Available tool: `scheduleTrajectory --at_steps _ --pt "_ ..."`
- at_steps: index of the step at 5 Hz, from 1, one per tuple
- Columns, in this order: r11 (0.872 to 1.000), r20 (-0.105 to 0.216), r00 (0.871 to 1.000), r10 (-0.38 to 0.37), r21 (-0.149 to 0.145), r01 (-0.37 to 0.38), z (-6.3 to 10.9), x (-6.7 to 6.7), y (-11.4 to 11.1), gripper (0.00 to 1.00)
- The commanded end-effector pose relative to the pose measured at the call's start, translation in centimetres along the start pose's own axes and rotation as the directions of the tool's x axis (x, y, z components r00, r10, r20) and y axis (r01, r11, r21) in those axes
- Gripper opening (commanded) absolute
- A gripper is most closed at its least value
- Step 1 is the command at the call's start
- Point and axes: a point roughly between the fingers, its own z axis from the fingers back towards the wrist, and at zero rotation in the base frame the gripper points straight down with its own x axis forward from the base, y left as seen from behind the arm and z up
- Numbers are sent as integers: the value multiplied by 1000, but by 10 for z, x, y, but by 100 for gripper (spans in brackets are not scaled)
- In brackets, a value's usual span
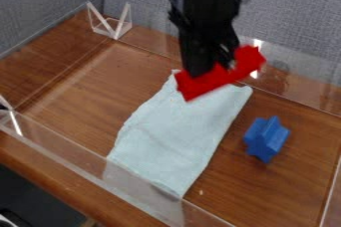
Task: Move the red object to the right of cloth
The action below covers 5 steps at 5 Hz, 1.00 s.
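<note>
Clamping fingers (198,64) shut on the red object (237,69), holding it tilted above the cloth's (167,136) far end.
</note>
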Motion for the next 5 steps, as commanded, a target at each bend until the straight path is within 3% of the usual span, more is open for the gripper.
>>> scheduleTrajectory --at_steps 1,5 --pt "1000 33 999 -19 4 19 6 -4 -20 0" --pt "990 -36 992 -120 -76 117 -70 -6 -62 0"
